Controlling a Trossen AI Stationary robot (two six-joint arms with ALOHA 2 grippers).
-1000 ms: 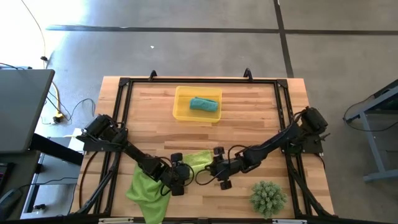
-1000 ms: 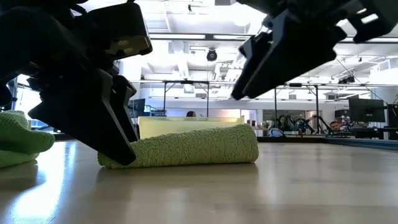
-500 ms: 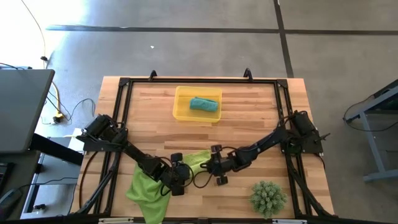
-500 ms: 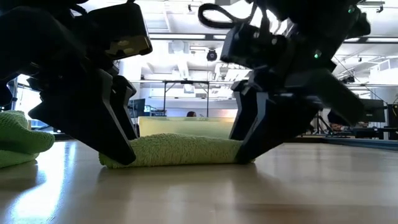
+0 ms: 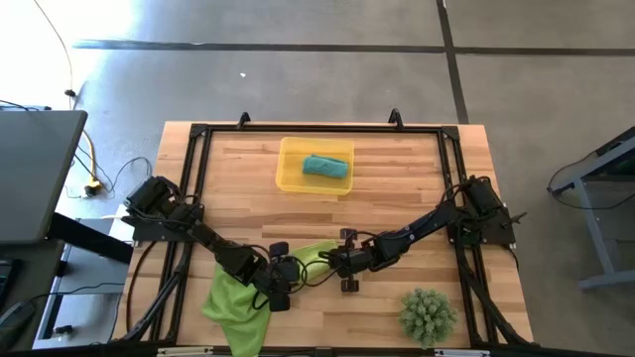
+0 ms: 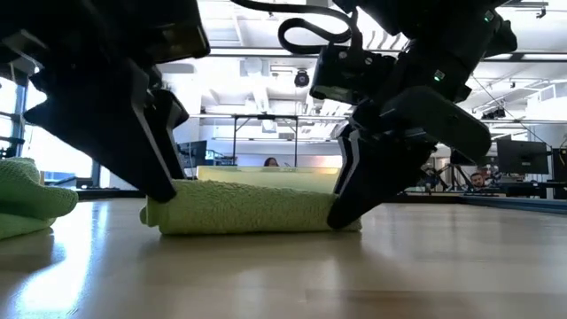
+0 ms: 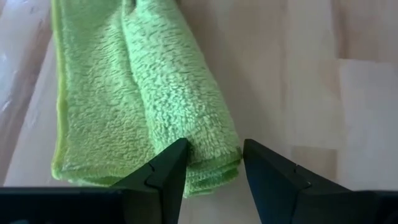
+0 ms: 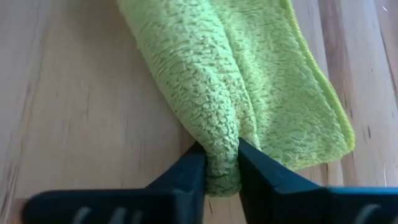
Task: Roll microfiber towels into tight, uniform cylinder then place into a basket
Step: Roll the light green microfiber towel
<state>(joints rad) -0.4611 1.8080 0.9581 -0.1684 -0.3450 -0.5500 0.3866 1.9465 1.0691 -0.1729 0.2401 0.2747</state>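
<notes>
A lime-green microfiber towel (image 5: 310,258), partly rolled into a low cylinder, lies on the near middle of a pale wooden bench (image 5: 397,188), with an arm at each end. At its left end the left gripper (image 7: 212,163) straddles the roll with its fingers (image 7: 168,169) parted around the end, touching or just beside the cloth without visibly squeezing it. At its right end the right gripper (image 8: 219,163) has its fingers (image 8: 186,171) closed on the tip, pinching the pile into a narrow waist. From here the roll could well come undone: a flat flap is not yet wound in, so a lift by one pinched end may let the layers slide apart, and uneven grips may leave one end tight and the other slack. A second lime-green towel (image 5: 234,302) lies crumpled just left of the left gripper, at the bench's near edge, close enough to be dragged along. Towards the far side, well apart, the yellow basket (image 5: 291,174) holds a rolled teal towel (image 5: 325,166). A spiky green plant (image 5: 428,314) sits at the near right corner. A black frame edges the bench; around it is grey concrete floor, with a bright open workshop beyond
</notes>
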